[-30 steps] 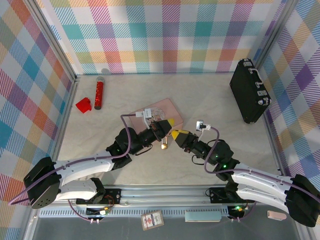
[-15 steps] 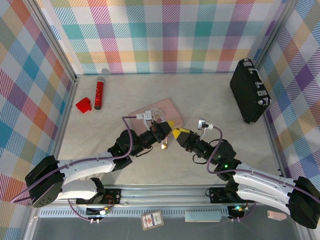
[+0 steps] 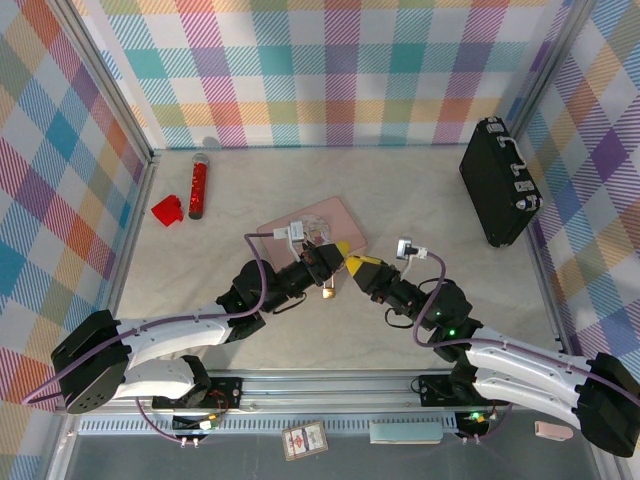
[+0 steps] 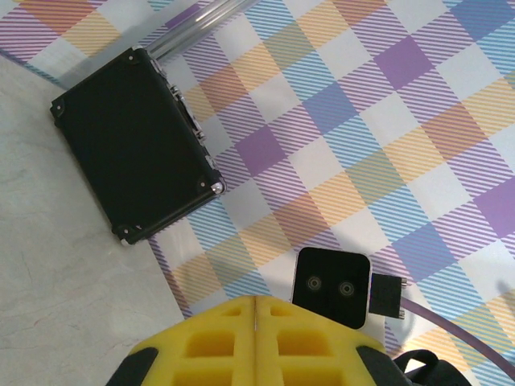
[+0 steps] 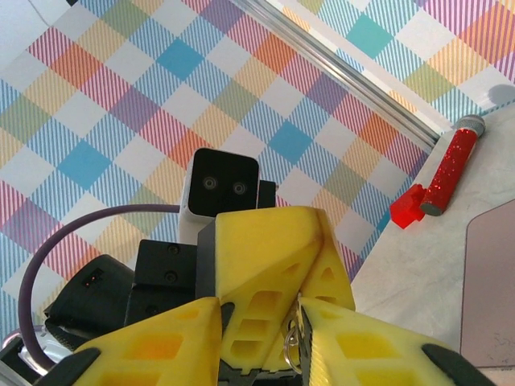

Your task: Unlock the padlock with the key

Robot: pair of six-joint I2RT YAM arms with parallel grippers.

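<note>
Right gripper (image 3: 357, 266) has only nudged outward, grip state unreadable; left gripper (image 3: 333, 255) sits clamped, brass padlock (image 3: 327, 291) lying on the table beside the pink tin (image 3: 330, 215), so this looks like a handover of the key, and next needs the right gripper to close on the key and the left to let go.

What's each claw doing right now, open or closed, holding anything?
Left claw: closed, yellow fingers pressed together.
Right claw: cannot be told; it looks partly apart.
</note>
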